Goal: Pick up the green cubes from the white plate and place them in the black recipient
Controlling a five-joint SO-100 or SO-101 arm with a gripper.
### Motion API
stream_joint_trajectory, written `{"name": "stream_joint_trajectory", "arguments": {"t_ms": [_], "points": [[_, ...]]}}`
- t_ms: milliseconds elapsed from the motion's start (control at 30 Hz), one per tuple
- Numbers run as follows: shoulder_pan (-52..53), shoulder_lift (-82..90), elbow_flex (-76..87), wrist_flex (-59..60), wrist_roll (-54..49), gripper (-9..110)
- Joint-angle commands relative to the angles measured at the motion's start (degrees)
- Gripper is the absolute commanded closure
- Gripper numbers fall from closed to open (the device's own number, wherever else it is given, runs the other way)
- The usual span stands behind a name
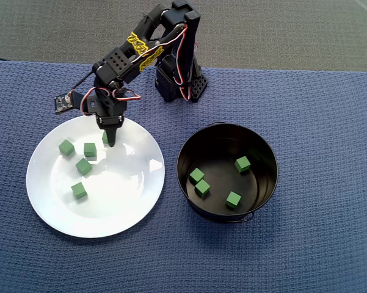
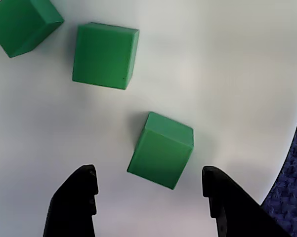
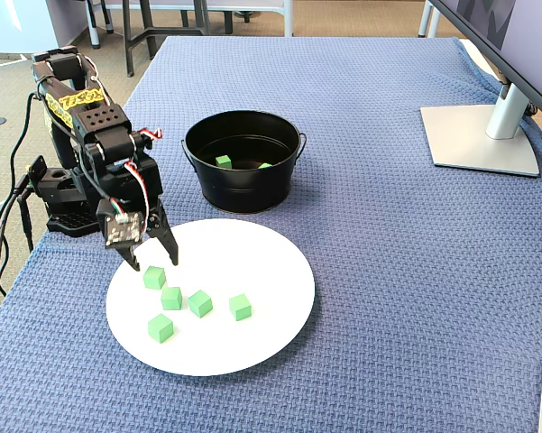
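Operator: Plate first, at the left of the overhead view. The white plate point(image 1: 55, 213) sits on the table point(image 1: 317, 244), and I count five green cubes point(image 1: 79, 190) on it. Four lie in the open and the fifth is half hidden under my arm.

Spotter: Where is the gripper in relation to that fifth one?

Operator: The gripper point(image 2: 149, 172) hangs low over the plate's upper edge with its jaws spread wide. In the wrist view the target cube point(image 2: 160, 150) lies just ahead of the gap between the two black fingertips point(image 2: 84, 185). Nothing is touching it. It is turned at an angle to the jaws, so they would meet its corners rather than flat faces.

Spotter: How do you expect it to handle?

Operator: I judge it light and rigid, with matte faces that should give decent friction. The plate is glossy, so a one-sided nudge could send the cube skating. I'd take it across two opposite flat faces at mid-height, twisting the wrist to square up before I close. The two neighbours point(image 2: 105, 55) further ahead lie well clear of the jaws.

Spotter: And to the right?

Operator: The black recipient point(image 1: 265, 149) stands just beside the plate, apart from its rim. Four cubes point(image 1: 233, 199) are already scattered on its dark floor. Its walls are tall, so I reckon each carry needs a good lift before crossing over. By my count the job is a little under halfway done.
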Motion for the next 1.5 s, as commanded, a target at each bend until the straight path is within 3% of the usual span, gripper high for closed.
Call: {"name": "stream_joint_trajectory", "arguments": {"t_ms": [0, 367, 567, 1100, 1233, 1300, 1467], "points": [[1.5, -0.8, -3.4, -2.0, 1.2, 84], [2.2, -1.8, -0.4, -8.6, 8.6, 87], [1.1, -1.7, 1.3, -5.1, 0.9, 85], [1.1, -1.0, 3.9, -6.6, 2.3, 88], [1.2, -0.9, 3.9, -7.6, 3.1, 90], [1.2, -0.9, 4.2, -8.7, 4.0, 101], [1.3, -0.4, 5.1, -10.9, 4.8, 102]]}}
